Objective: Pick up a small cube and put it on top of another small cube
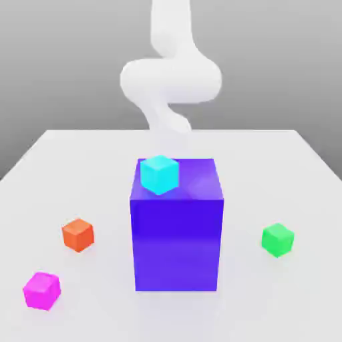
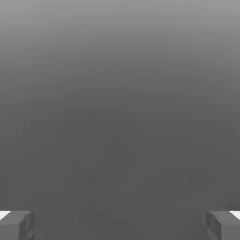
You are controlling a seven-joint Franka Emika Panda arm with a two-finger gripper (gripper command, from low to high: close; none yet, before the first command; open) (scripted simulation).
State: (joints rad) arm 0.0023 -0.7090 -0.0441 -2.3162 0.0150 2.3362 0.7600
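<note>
The small magenta-pink cube (image 1: 42,290) rests on the white table at the front of the exterior view's left. Across the table, on the exterior view's right, the small green cube (image 1: 277,240) sits alone. My white arm (image 1: 170,80) rises behind the big block, well away from both cubes. In the hand view my gripper (image 2: 120,226) is open: its grey fingertips (image 2: 18,225) stand far apart with nothing between them, against a plain grey background.
A tall blue-violet block (image 1: 177,234) stands mid-table between the two cubes, with a small cyan cube (image 1: 159,174) on its top. A small orange cube (image 1: 78,234) lies left of the block, behind the magenta one. The table (image 1: 87,153) runs back toward the arm.
</note>
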